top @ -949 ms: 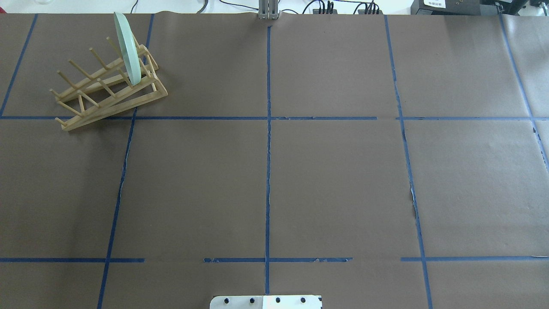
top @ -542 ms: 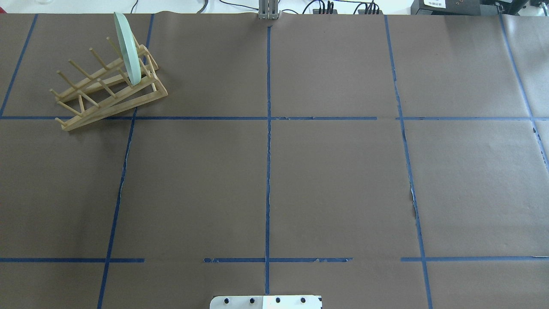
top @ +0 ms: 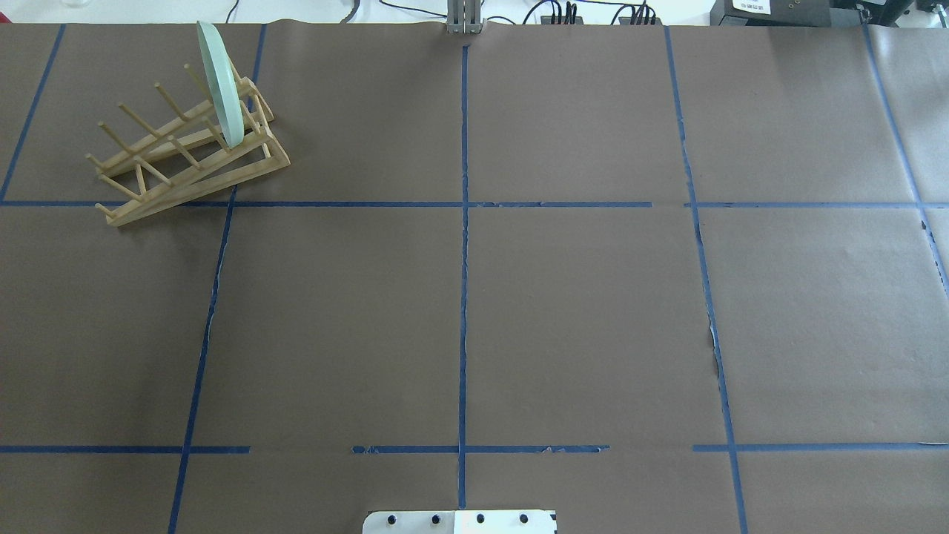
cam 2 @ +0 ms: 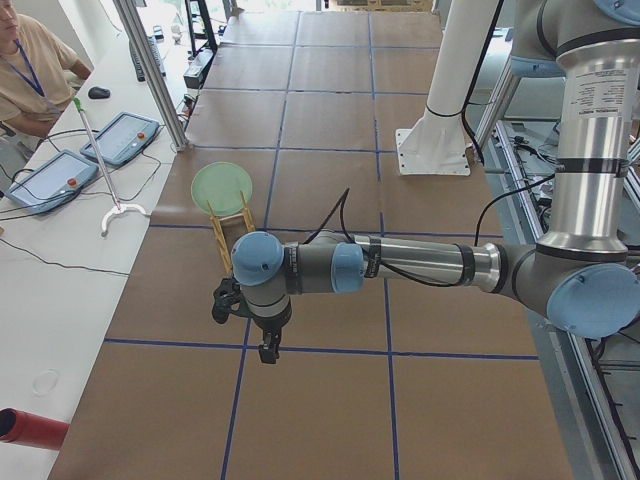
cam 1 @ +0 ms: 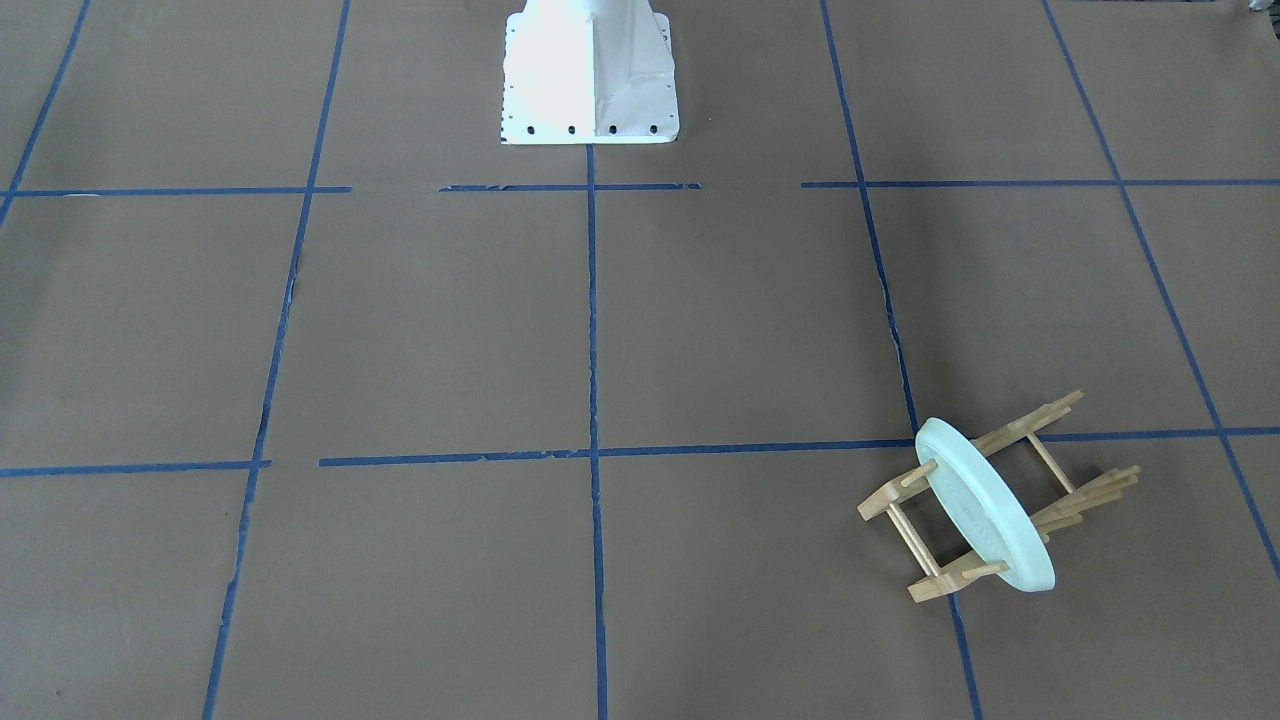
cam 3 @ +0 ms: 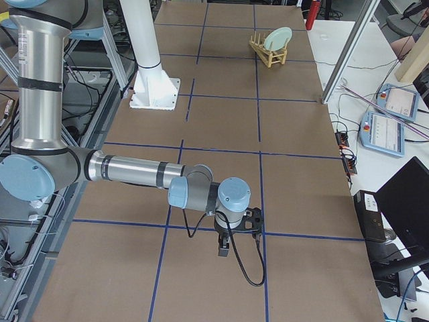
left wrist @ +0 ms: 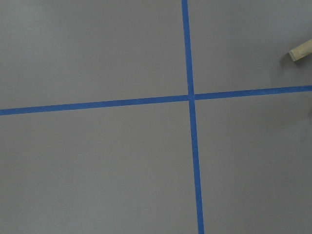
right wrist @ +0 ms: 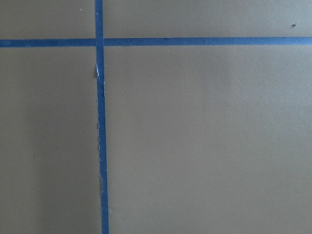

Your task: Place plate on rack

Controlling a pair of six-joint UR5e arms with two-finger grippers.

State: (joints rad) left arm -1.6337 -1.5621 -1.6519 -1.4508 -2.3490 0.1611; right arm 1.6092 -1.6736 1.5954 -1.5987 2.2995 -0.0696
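Observation:
The pale mint-green plate stands on edge between the pegs at one end of the light wooden rack, at the table's far left. Both also show in the front view, plate and rack, in the left side view, plate and rack, and in the right side view, plate and rack. My left gripper hangs above the table, apart from the rack; I cannot tell whether it is open or shut. My right gripper hangs over the table's other end; its state cannot be told either. A rail end of the rack shows in the left wrist view.
The white robot base stands at the table's near edge. Brown paper with blue tape lines covers the table. A side bench holds control tablets and a red cylinder, with a person beside it.

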